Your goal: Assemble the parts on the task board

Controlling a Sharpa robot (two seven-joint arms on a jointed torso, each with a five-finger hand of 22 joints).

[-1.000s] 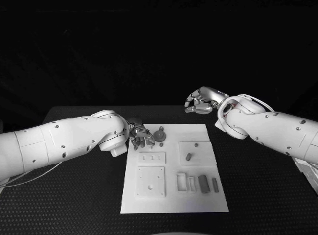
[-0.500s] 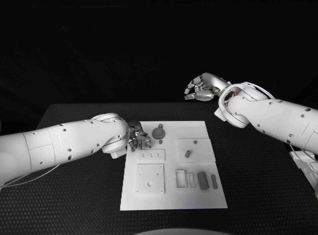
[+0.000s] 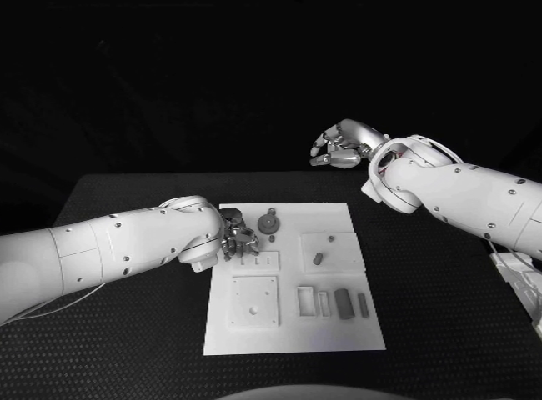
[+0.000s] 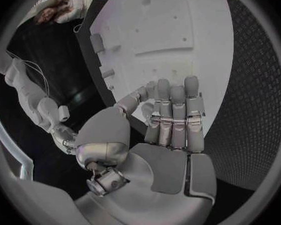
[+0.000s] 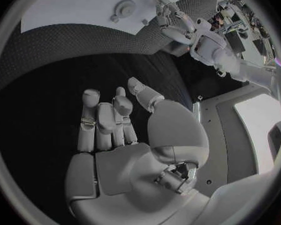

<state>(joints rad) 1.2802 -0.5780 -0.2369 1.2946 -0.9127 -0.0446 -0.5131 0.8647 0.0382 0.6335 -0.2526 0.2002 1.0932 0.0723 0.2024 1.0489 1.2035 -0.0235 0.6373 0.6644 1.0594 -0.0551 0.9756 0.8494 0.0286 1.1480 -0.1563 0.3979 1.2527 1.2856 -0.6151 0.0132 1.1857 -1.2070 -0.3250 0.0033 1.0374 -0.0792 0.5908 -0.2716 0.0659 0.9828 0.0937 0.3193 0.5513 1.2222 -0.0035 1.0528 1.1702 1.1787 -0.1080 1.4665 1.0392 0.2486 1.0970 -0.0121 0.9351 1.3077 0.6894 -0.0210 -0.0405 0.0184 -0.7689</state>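
Head view showed left hand point(image 3: 238, 236) mostly closed, likely holding something, by small stiff parts point(image 3: 333, 302); right hand point(image 3: 339, 148) curled empty.

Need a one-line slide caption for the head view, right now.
Left robot hand at the task board's far left corner beside a round part; right robot hand raised beyond the table.

A black worktop point(image 3: 127, 333) with a fine textured weave spreads near and to both sides; beyond its far edge the room lies in darkness.
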